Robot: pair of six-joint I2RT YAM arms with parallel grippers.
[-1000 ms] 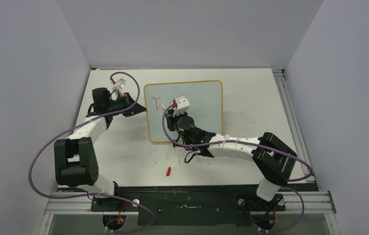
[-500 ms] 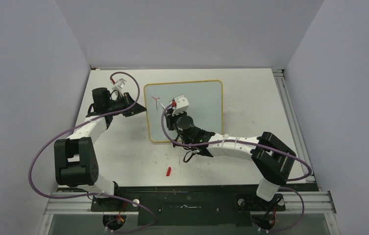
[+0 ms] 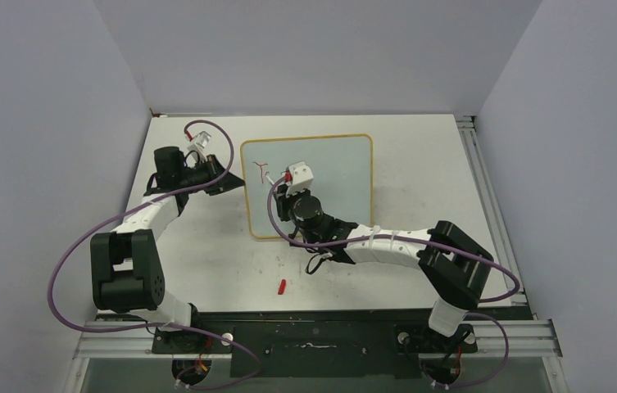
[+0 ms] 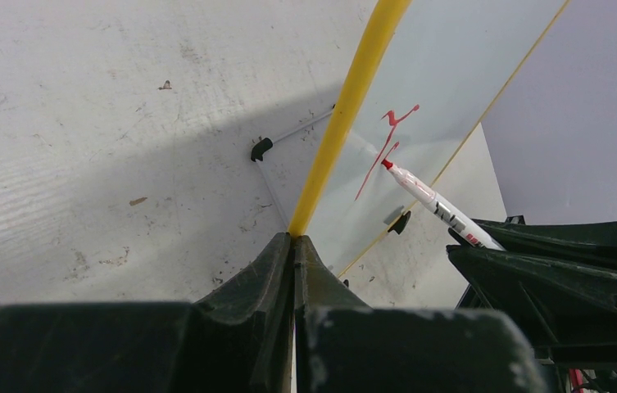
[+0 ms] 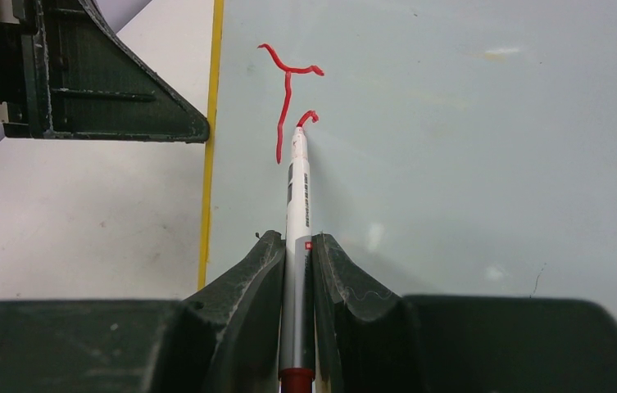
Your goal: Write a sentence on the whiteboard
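Note:
The whiteboard [image 3: 333, 168] lies on the table, pale with a yellow frame [image 4: 346, 106]. My left gripper [image 3: 235, 182] is shut on its left edge, also in the left wrist view [image 4: 295, 239]. My right gripper [image 5: 297, 241] is shut on a white marker [image 5: 297, 205] with a red tip, and the tip touches the board. The sentence [image 5: 288, 90] is only a red "T" and a small curl beside it, near the board's top left [image 3: 262, 171]. It also shows in the left wrist view [image 4: 383, 147], with the marker [image 4: 436, 209].
A small red marker cap [image 3: 283, 286] lies on the table near the front edge. Two black clip feet [image 4: 260, 149] show under the board. Grey walls enclose the table on three sides. A metal rail runs along the right edge [image 3: 485, 196].
My right gripper and marker have shifted slightly left on the board, and a small red curl now stands beside the "T". The left arm has not moved.

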